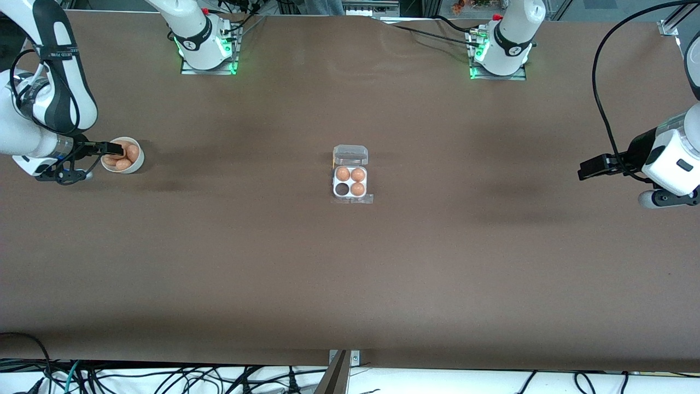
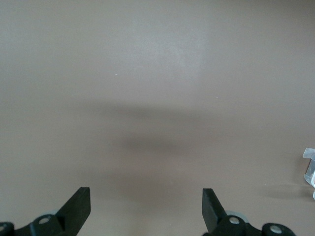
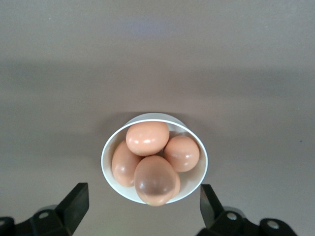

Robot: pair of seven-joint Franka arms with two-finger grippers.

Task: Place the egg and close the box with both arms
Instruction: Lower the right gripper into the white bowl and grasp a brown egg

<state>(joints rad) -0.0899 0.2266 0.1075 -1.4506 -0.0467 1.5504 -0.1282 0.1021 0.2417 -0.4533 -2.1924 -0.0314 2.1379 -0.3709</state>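
Observation:
The box (image 1: pixel 350 187) lies at the table's middle with its clear lid (image 1: pixel 350 155) open. Three brown eggs sit in its cells and one cell (image 1: pixel 343 189) is empty. A white bowl (image 1: pixel 133 165) at the right arm's end holds several brown eggs (image 3: pixel 147 138). My right gripper (image 1: pixel 116 148) is open and empty over the bowl (image 3: pixel 111 175), its fingers (image 3: pixel 76 201) apart at either side of it. My left gripper (image 1: pixel 583 170) is open and empty over bare table at the left arm's end. A corner of the box (image 2: pixel 310 168) shows in the left wrist view.
The brown table (image 1: pixel 350 273) stretches wide around the box. The arm bases (image 1: pixel 205 49) stand along the edge farthest from the front camera. Cables hang off the nearest table edge (image 1: pixel 164 377).

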